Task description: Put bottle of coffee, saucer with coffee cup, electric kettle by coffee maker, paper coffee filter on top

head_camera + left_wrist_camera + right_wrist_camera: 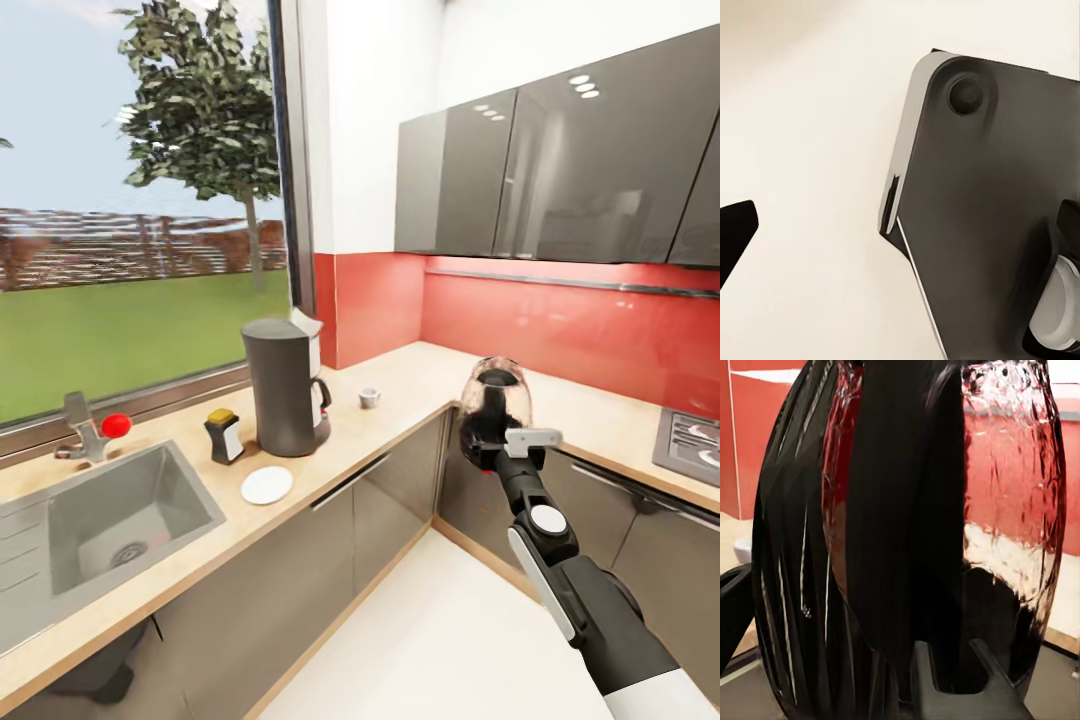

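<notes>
- Right gripper (492, 437) clamped on the electric kettle (497, 395), held in the air off the inner corner of the L-shaped kitchen countertop (400, 385); kettle sits over the counter edge, cabinet fronts below it
- Right wrist view: kettle's glass wall (1009, 510) and black handle (900, 510) fill it close up; one dark fingertip (945, 679) against the kettle's lower body
- Left gripper: in the left wrist view one dark finger tip (735, 232) at the edge over pale floor; cannot tell how wide it stands
- Also in that view a dark grey part of the robot's body (975, 210)
- Coffee maker (287, 385), one, upright near the counter's front edge; paper coffee filter (306, 322), one, white, at its top
- Bottle of coffee (224, 436), one, just beside the machine on the sink side, apart from it
- Saucer (267, 485), one, flat at the front edge, ahead of the machine, bare
- Coffee cup (370, 397), one, small, alone toward the corner, well apart from the saucer
- Open counter between cup and corner, and along the red backsplash (560, 330) leg up to the stove (690, 440)
- Sink (120, 515), one, with a tap (85, 425) under the window (140, 200)
- Open white floor (430, 640) inside the L
</notes>
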Controlling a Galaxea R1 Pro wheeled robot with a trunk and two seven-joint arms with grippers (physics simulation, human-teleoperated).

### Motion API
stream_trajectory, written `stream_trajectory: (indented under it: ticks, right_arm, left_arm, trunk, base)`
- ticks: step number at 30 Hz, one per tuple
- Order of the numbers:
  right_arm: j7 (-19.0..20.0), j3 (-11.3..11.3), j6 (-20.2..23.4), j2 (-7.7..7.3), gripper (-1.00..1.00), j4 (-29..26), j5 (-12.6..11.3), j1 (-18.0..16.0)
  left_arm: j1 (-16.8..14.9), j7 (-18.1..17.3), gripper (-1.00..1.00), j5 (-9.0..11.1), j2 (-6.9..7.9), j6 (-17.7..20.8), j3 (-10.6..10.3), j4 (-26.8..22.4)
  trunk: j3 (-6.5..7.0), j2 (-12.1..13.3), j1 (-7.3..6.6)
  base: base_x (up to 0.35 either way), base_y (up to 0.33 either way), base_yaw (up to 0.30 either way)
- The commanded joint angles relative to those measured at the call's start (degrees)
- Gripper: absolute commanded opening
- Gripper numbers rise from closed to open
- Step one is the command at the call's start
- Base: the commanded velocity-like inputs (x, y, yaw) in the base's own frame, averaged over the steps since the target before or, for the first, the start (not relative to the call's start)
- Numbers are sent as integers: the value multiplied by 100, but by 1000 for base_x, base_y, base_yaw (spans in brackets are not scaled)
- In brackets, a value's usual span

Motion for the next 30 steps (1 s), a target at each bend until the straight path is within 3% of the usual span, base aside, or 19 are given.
stream_trajectory:
  ticks: [1,30]
  right_arm:
    - [-57,22,20,-7,-100,-11,-36,-7]
    - [-55,22,18,-9,-100,-12,-36,2]
  left_arm:
    - [-5,-30,100,61,0,-32,-48,14]
    - [-7,-30,100,61,-1,-32,-48,14]
  trunk:
    - [-10,-11,5]
    - [-10,-11,5]
  base:
    - [244,-235,0]
    - [244,-235,21]
